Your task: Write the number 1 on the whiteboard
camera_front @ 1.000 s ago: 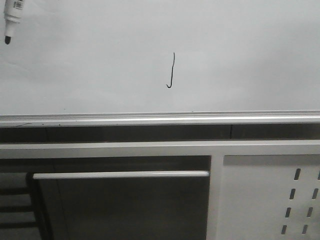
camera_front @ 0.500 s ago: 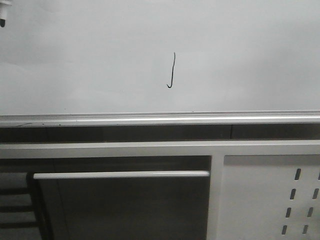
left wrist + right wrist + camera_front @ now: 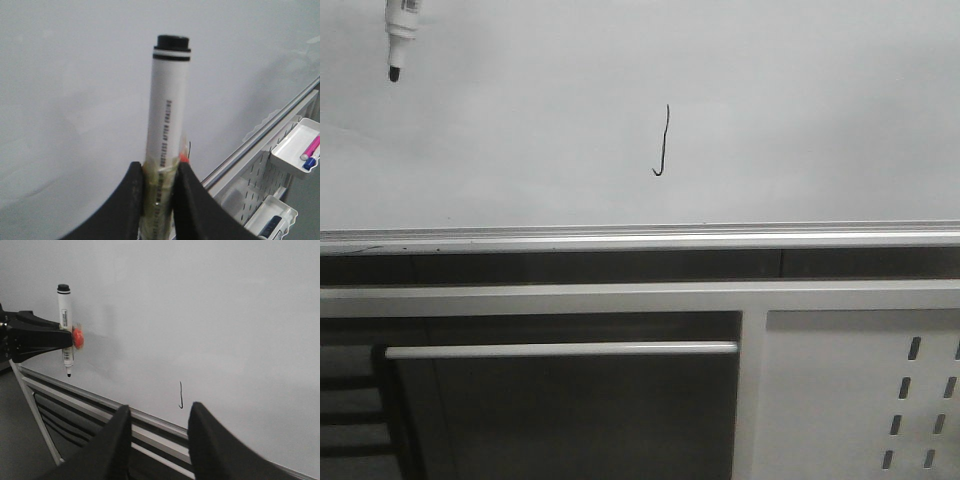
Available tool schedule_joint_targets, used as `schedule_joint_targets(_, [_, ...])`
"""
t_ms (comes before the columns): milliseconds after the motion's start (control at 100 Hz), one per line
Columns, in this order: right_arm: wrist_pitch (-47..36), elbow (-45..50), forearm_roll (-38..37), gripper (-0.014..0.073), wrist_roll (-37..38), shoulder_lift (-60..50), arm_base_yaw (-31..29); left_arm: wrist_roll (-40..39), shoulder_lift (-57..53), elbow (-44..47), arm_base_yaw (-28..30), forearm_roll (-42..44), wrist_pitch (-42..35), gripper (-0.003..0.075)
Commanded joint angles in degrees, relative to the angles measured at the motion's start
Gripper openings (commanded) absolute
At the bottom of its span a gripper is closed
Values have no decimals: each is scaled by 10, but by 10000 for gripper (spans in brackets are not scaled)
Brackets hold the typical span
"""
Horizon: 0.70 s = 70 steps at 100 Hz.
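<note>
The whiteboard (image 3: 800, 110) fills the upper front view, with a silver rail (image 3: 640, 238) along its lower edge. The number 1 (image 3: 663, 142), a thin black stroke with a small leftward hook, is at its middle; it also shows in the right wrist view (image 3: 180, 395). My left gripper (image 3: 159, 172) is shut on a white marker (image 3: 168, 105). The marker's black tip (image 3: 394, 72) points down at the top left, off the board's stroke and far left of it. In the right wrist view the left gripper (image 3: 70, 338) holds the marker (image 3: 64, 315) upright. My right gripper (image 3: 159, 412) is open and empty, back from the board.
Below the rail is a white frame with a horizontal bar (image 3: 560, 350) and a white perforated panel (image 3: 860, 390) at the right. White trays (image 3: 295, 152) holding coloured markers hang on the perforated panel in the left wrist view.
The marker tip rose almost out of the top left corner, then came back down and a little to the right. The stroke has not changed.
</note>
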Motion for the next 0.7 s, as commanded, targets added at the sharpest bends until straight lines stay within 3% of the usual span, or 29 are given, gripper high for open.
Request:
schedule_joint_targets(0, [15,-15,-14,237,-3,2,-1,0,2,-19,14,-20,-18,-20])
schedule_joint_targets(200, [15,-15,-14,237,-3,2,-1,0,3,-19,55,-72,23,-20])
schedule_joint_targets(420, [15,-15,-14,237,-3,2,-1,0,3,-19,57,-98,62,-21])
schedule_joint_targets(690, [15,-15,-14,237,-3,2,-1,0,3,-19,57,-97,55,-21])
